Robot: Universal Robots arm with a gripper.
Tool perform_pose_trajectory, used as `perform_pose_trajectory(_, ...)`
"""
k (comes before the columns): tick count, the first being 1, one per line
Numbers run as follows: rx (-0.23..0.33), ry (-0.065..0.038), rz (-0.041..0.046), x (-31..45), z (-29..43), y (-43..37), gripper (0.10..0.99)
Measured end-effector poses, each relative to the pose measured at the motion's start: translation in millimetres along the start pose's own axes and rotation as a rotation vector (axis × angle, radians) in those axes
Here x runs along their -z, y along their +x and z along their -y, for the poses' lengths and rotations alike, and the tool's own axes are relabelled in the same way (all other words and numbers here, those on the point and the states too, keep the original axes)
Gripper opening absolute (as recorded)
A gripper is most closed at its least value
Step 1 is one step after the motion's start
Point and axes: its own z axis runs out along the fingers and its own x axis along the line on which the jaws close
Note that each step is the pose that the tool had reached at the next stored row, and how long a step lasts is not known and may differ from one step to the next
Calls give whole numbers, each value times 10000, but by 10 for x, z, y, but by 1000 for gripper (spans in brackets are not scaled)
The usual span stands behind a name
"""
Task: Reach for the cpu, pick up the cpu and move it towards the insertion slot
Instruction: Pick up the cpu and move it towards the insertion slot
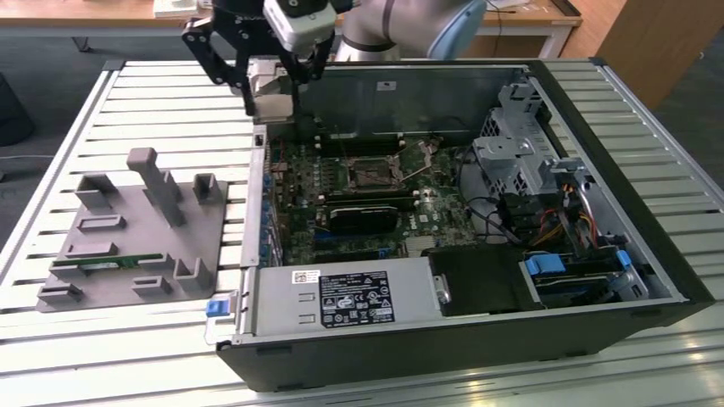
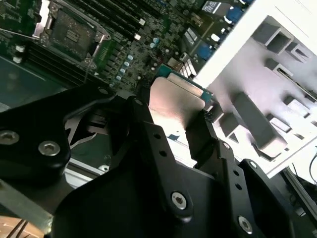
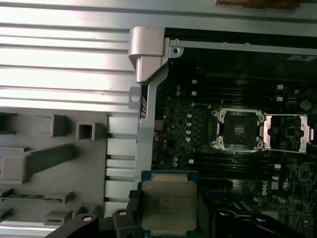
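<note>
**Inspector:** State of the end effector [image 1: 271, 85]?

**Assistant:** Closed narrow on the cpu [image 3: 169, 202]. In both wrist views the black fingers [image 2: 208, 136] press opposite edges of the chip, its silver top facing the cameras. In the exterior view the chip hangs clear of every surface, above the case's [image 1: 633, 212] far corner on the exterior view's left, just at the case wall.

**Inspector:** And the slot?

**Assistant:** The slot [image 1: 370, 172] sits on the board [image 1: 339, 212] inside the open case, bracket swung open, dark centre exposed. The first wrist view shows it plainly, slot [image 3: 239, 129] with its frame folded out alongside.

**Inspector:** The governing relation?

**Assistant:** The slot lies from the end effector inward over the board, toward the exterior view's right and nearer that camera, and lower. The two are well apart; the chip is just past the case edge. The chip is square, so no long axis; in the first wrist view its edges look roughly parallel to the slot's frame.

**Inspector:** Arm pose?

**Assistant:** The arm [image 1: 402, 30] comes in from beyond the bench's [image 1: 68, 144] far edge, wrist pointing down, fingers hanging near vertical. The grey fixture [image 1: 136, 229] stands on the bench beside the case, well apart from the end effector.

**Inspector:** Progress?

**Assistant:** I judge pickup complete, with the carry to the slot unfinished.
</note>
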Motion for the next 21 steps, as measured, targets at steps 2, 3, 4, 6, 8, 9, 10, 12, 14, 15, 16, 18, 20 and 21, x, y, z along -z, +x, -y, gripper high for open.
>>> perform_pose_trajectory(2, 1, 0, 0, -8, 0, -91, 537)
perform_pose_trajectory(3, 1, -1, 1, -12, 0, -135, 537)
perform_pose_trajectory(4, 0, 0, 1, -15, 0, -180, 537)
perform_pose_trajectory(6, 0, 0, 0, -20, 0, -270, 537)
perform_pose_trajectory(8, 0, 0, 0, -25, 1, -364, 537)
perform_pose_trajectory(9, 0, 1, -1, -27, 0, -409, 537)
perform_pose_trajectory(10, 0, 0, 0, -32, -1, -454, 537)
perform_pose_trajectory(12, 0, 0, 0, -40, -3, -545, 537)
perform_pose_trajectory(14, 0, 0, 1, -47, -4, -633, 537)
perform_pose_trajectory(15, -1, 0, 0, -50, -4, -679, 537)
perform_pose_trajectory(16, 0, 1, 0, -53, -5, -723, 537)
perform_pose_trajectory(18, -1, 0, 0, -61, -9, -807, 537)
perform_pose_trajectory(20, 0, -1, 0, -68, -24, -872, 537)
perform_pose_trajectory(21, 0, 0, 1, -70, -36, -898, 537)
